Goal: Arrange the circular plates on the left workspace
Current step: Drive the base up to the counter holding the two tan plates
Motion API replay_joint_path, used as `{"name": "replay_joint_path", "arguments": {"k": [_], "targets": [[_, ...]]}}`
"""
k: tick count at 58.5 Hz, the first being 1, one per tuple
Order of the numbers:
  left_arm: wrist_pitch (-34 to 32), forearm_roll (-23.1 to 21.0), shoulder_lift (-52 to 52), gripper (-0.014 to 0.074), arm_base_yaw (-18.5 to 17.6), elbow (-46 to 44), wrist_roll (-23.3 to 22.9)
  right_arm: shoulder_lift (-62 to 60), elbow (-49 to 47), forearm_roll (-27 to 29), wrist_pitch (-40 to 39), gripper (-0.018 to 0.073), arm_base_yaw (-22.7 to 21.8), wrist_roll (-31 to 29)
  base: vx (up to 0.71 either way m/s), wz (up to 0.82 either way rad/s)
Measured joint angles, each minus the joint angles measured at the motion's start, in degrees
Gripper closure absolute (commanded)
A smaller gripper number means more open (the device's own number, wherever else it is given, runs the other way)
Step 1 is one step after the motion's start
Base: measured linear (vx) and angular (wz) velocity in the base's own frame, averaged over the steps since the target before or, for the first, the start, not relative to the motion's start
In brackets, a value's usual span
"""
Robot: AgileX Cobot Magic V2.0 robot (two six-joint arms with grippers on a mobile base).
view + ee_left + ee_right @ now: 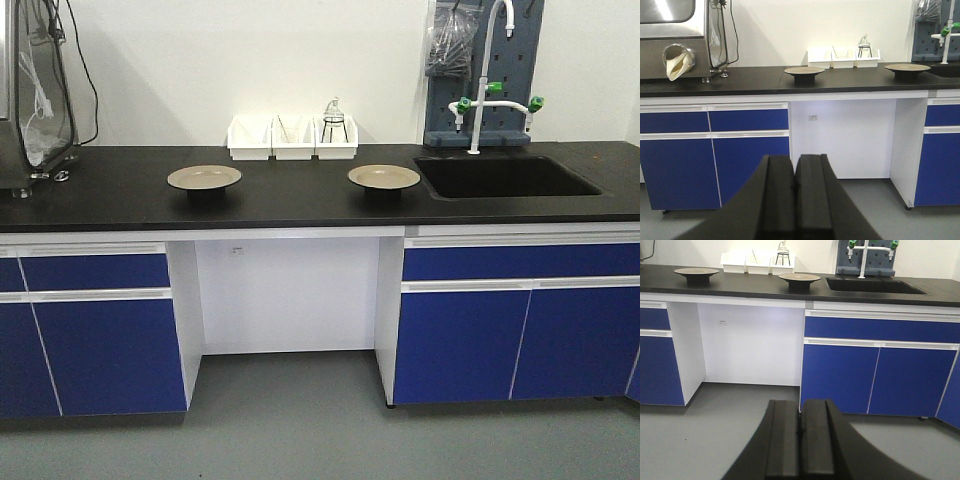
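– Across the middle of the front view, what matters for the task?
– On the black bench top (110, 200), the left plate (204, 177) sits left of centre and the right plate (384, 176) right of centre, just beside the sink (505, 176), the two well apart. A row of white bins (292, 137) lines the wall behind, between them. I'd judge the right plate is the one to shift leftward, away from the sink.
– And the left wrist view?
– Bottom centre, the left gripper (795, 167) has its jaws pressed together, holding nothing. It hangs low before the blue cabinets (747, 120), far from the bench in the upper half, so no grasp has begun, I reckon.
– Right wrist view?
– Same at bottom centre: the right gripper (800, 412) pinched closed and empty, floor (715, 430) beneath it. Its nearer plate sits upper centre, which suggests this arm would reach it, opening first
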Motion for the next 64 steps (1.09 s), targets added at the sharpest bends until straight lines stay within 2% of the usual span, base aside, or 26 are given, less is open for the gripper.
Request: {"name": "replay_joint_path", "arguments": {"k": [28,64], "targets": [[-0.05,0.0,0.0,0.0594,0.0,0.0,0.0,0.0,0.0,0.0,0.0,0.0559,0.0,0.0,0.25,0.02],[-0.05,0.0,0.0,0.0594,0.0,0.0,0.0,0.0,0.0,0.0,0.0,0.0559,0.0,0.0,0.44,0.01]]}}
